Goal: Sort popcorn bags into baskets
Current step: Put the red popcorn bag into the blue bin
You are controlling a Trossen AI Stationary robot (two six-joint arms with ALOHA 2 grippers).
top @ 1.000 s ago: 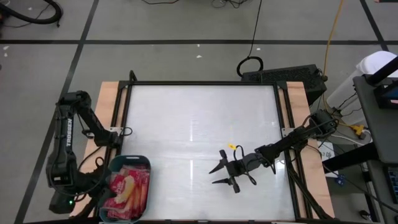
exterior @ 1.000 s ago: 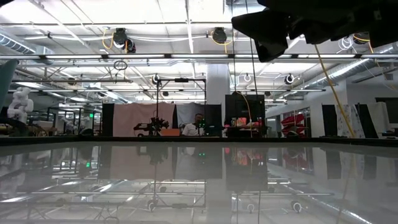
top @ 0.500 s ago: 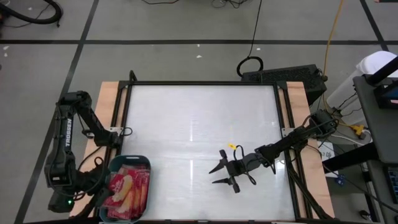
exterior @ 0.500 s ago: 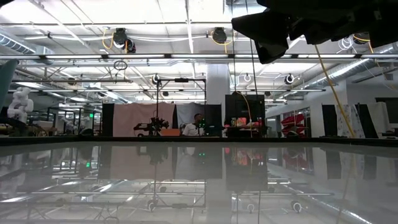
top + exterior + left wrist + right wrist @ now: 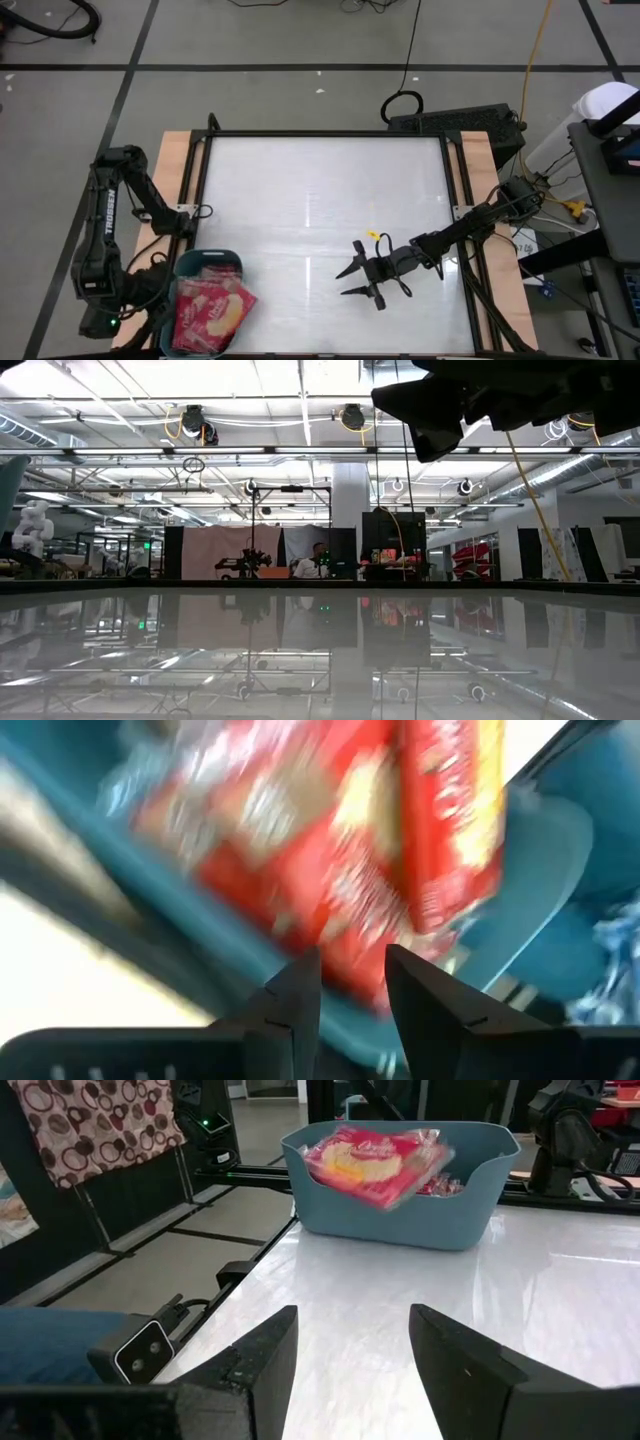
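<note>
Step in hand: picking a bag out of the basket point(image 5: 205, 262), I'd judge; the sorting is still going on, though I can see no packet lying out on the counter point(image 5: 320, 200).

Left tool point(image 5: 350, 965): right at the basket, at the counter's near left corner. Its two fingers stand a little apart with nothing pinched between them. The red packet sits past the tips, blurred.

Top popcorn bag point(image 5: 215, 315): picture side up, skewed on top of the pile, with one corner poking out over the basket's rim on the counter side. From the right wrist view it tilts above the rim line rather than lying flat inside.

Other popcorn bags point(image 5: 190, 300): red packets heaped in the basket under it; I cannot count them.

Right tool point(image 5: 342, 284): waiting over the counter's near right-of-middle part, well apart from the basket, fingers partly open and empty.

Next move calls for: closing the left tool on the overhanging bag and lifting it out of the basket. If that bag tips out over the rim, it needs a nudge or a fresh pick.

Risk: the pile is heaped high, so the top bag could slide onto the counter.
</note>
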